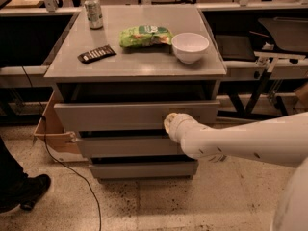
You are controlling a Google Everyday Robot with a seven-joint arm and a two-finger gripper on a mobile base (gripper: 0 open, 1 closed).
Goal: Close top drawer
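Note:
The top drawer (115, 116) is a wide grey drawer with a plain flat front, as wide as the cabinet. It stands slightly out from the cabinet, with a narrow dark gap under the cabinet top. My gripper (170, 122) is at the end of the white arm that comes in from the lower right. It rests against the right half of the drawer's front panel.
On the cabinet top (139, 64) lie a soda can (93, 12), a dark snack bar (96, 54), a green chip bag (145, 36) and a white bowl (190, 46). Two narrower drawer fronts (130, 147) sit below. A cardboard box (54, 131) stands at the left, a shoe (24, 192) at lower left.

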